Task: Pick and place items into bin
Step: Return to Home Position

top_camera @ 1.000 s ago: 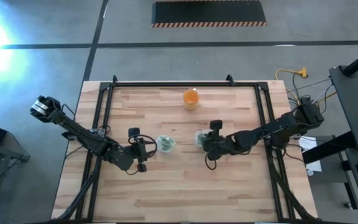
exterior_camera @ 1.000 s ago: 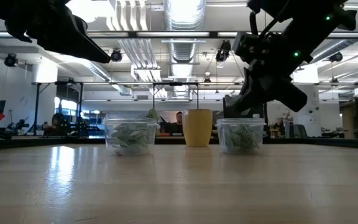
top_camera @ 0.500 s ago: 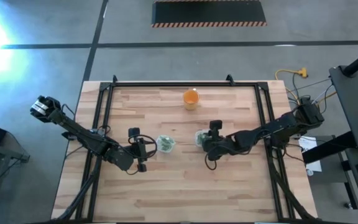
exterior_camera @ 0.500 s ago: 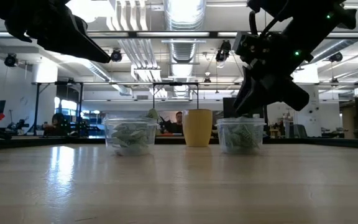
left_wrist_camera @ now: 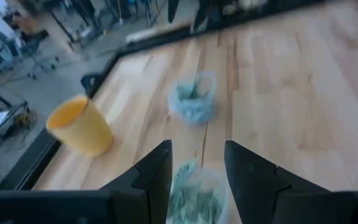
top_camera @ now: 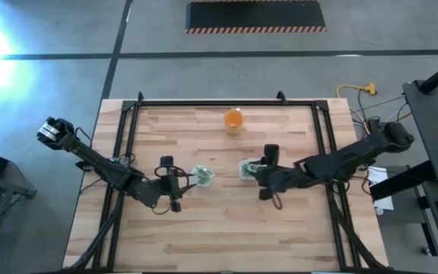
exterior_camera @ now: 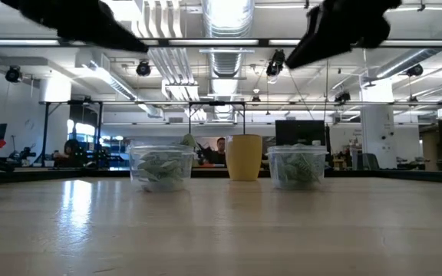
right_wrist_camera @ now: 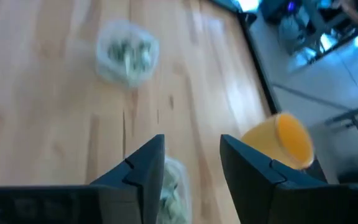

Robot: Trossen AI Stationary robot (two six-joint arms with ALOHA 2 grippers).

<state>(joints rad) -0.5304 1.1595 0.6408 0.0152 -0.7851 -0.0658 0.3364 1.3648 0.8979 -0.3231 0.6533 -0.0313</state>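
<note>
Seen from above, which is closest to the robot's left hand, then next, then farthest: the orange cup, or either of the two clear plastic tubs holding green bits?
From the left hand, in the high view:
1. Left clear plastic tub, just ahead of the hand's open fingers.
2. Right clear plastic tub, farther along to the right.
3. Orange cup, standing alone behind both tubs.
</note>
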